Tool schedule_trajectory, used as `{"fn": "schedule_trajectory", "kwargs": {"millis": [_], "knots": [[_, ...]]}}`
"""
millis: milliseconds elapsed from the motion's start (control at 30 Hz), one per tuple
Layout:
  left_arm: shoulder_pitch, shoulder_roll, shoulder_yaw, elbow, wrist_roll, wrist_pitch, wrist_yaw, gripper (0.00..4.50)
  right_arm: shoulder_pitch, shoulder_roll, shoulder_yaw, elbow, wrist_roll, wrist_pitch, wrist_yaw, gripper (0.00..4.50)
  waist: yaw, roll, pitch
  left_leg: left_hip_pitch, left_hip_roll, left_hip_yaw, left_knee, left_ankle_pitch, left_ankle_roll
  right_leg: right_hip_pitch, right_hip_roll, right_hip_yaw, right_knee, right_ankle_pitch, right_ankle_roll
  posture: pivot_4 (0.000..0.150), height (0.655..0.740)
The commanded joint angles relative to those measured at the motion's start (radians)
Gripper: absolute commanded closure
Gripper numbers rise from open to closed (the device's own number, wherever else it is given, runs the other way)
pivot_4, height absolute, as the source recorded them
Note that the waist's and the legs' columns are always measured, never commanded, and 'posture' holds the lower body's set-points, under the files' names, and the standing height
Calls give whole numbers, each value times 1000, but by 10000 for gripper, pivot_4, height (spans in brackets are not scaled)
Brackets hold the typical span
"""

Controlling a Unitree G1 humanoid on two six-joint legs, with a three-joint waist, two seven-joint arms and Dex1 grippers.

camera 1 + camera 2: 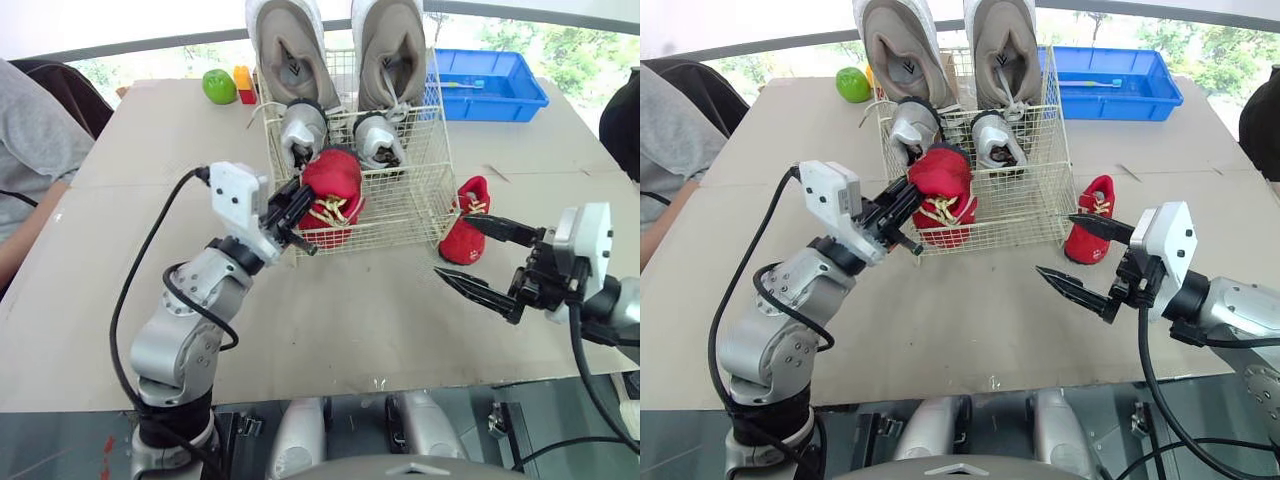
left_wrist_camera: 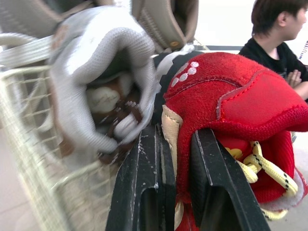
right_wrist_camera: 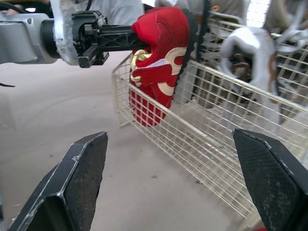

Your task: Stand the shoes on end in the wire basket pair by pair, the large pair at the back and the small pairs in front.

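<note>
The wire basket (image 1: 405, 205) holds a large beige pair (image 1: 290, 50) standing on end at the back. A small silver pair (image 1: 302, 130) stands in front of it. My left gripper (image 1: 290, 215) is shut on the heel collar of a small red shoe (image 1: 332, 195), which sits upright in the basket's front left corner and pokes above the rim. In the left wrist view the black fingers (image 2: 144, 192) pinch the red shoe (image 2: 231, 96). A second red shoe (image 1: 466, 222) leans outside the basket's right wall. My right gripper (image 1: 455, 248) is open just in front of it.
A blue bin (image 1: 490, 80) sits at the back right of the table. A green apple (image 1: 219, 86) and a red-yellow block (image 1: 243, 85) lie at the back left. A person (image 1: 30, 150) sits at the left edge. Another person (image 1: 622, 120) is at the right.
</note>
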Motion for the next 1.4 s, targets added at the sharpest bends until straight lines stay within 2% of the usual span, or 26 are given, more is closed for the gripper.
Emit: {"fn": "schedule_trajectory", "kwargs": {"millis": [33,200,400,667,700,733,933,1033,1133,1167,1267,1400], "knots": [[64,44,6,-62,-13,67,11,43565,-18,-12,-6,4,6,-14,16,5042,-3,0,0,0,0,0,0,0,0,0,0,0,0,0,0,1500,7400],[72,54,60,-145,-108,242,110,43580,-29,-10,7,17,1,-17,28,5042,-4,0,-1,1,1,0,0,0,0,0,0,1,0,0,0,1500,7400],[90,64,150,-210,-201,367,193,43750,-38,-3,19,28,-8,-22,37,5042,-7,0,-1,1,1,0,0,0,0,0,1,1,0,0,0,1500,7400],[183,138,142,-114,-229,321,91,43810,-48,8,38,41,-22,-28,41,5042,-23,1,-3,2,1,0,-2,0,0,0,1,2,0,0,0,1500,7400],[198,147,146,-88,-222,303,73,33616,-46,6,38,42,-25,-27,43,5042,-24,2,-5,3,1,0,-2,0,0,0,1,2,0,0,0,1500,7400],[211,160,153,-68,-212,275,50,30709,-43,5,37,44,-28,-27,45,5042,-23,3,-6,3,1,0,-2,0,0,0,1,3,0,0,0,1500,7400],[226,190,261,-29,-266,210,1,2121,-31,-7,11,86,-42,-25,68,5042,-10,3,-6,3,0,1,0,0,0,0,0,1,1,-2,-4,1500,7400],[211,208,273,-27,-308,144,-89,2121,-25,-14,14,110,-80,-27,62,5042,0,1,-6,2,1,1,2,0,0,0,1,0,1,-2,-5,1500,7400],[209,238,297,-39,-489,198,-170,2121,-38,-7,5,144,-99,-7,22,5042,7,1,-6,1,1,1,1,0,0,0,-1,0,0,-2,-6,1500,7400],[218,261,290,-53,-510,191,-219,2121,-41,-7,-1,156,-100,0,14,5042,6,1,-6,0,1,1,1,0,0,0,-2,1,0,-2,-6,1500,7400],[262,357,243,-99,-500,138,-406,2121,-85,-43,19,223,-156,86,-64,5042,4,1,-5,0,0,1,1,0,0,0,-2,2,-1,-2,-5,1500,7400],[256,427,180,-118,-450,68,-521,2121,-193,-66,32,364,-152,250,-130,5042,2,2,-5,1,0,3,0,0,0,-1,-1,3,0,-2,-5,1500,7400]]}}
